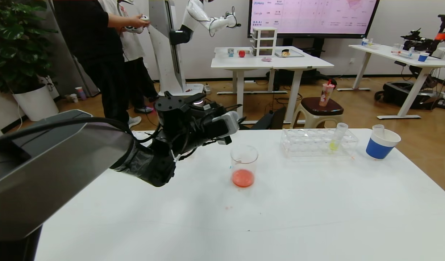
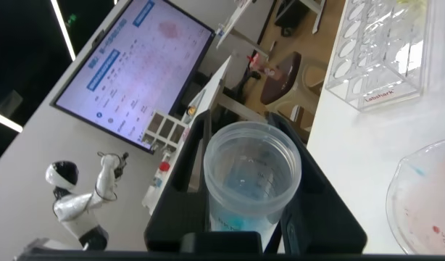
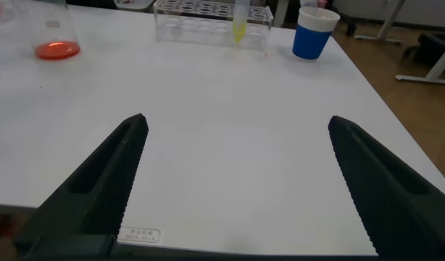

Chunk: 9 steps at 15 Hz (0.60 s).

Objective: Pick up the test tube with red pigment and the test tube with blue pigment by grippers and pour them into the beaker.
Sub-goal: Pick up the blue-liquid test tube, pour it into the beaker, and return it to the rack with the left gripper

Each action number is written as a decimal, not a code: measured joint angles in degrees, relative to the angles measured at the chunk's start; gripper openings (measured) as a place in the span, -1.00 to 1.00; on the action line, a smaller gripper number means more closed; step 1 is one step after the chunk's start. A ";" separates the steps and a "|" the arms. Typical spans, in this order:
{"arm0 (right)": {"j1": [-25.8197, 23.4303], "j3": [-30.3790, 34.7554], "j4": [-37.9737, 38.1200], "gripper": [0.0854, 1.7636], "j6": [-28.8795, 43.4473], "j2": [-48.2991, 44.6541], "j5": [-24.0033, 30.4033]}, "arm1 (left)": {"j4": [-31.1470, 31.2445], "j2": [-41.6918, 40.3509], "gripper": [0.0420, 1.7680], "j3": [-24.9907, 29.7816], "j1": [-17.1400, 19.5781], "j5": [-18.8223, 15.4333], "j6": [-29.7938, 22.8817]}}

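My left gripper point(image 1: 225, 127) is shut on the test tube with blue pigment point(image 2: 246, 181). It holds the tube tilted, just above and to the left of the beaker point(image 1: 244, 165). A little cyan liquid shows low in the tube. The beaker stands mid-table with red-orange liquid in its bottom, and it also shows in the left wrist view point(image 2: 425, 206) and the right wrist view point(image 3: 56, 36). My right gripper point(image 3: 237, 122) is open and empty over the near right part of the table, out of the head view. No tube with red liquid is in view.
A clear tube rack point(image 1: 309, 143) at the back right holds a yellow-liquid tube point(image 1: 336, 137). A blue cup with a white rim point(image 1: 380, 145) stands right of it with a clear tube in it. People and another robot stand beyond the table's far edge.
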 joint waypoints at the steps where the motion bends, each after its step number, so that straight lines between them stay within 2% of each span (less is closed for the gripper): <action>1: 0.00 0.00 0.00 0.97 0.00 0.00 0.02 | 0.07 0.82 -0.43 -1.29 0.30 -1.83 2.36; 4: 0.00 0.00 0.00 0.97 0.02 0.00 0.02 | -0.04 3.94 -0.43 -5.86 1.43 -7.91 9.01; 9: 0.00 0.00 0.00 0.97 0.00 0.00 0.02 | -0.15 8.13 -0.43 -10.06 2.08 -14.34 18.16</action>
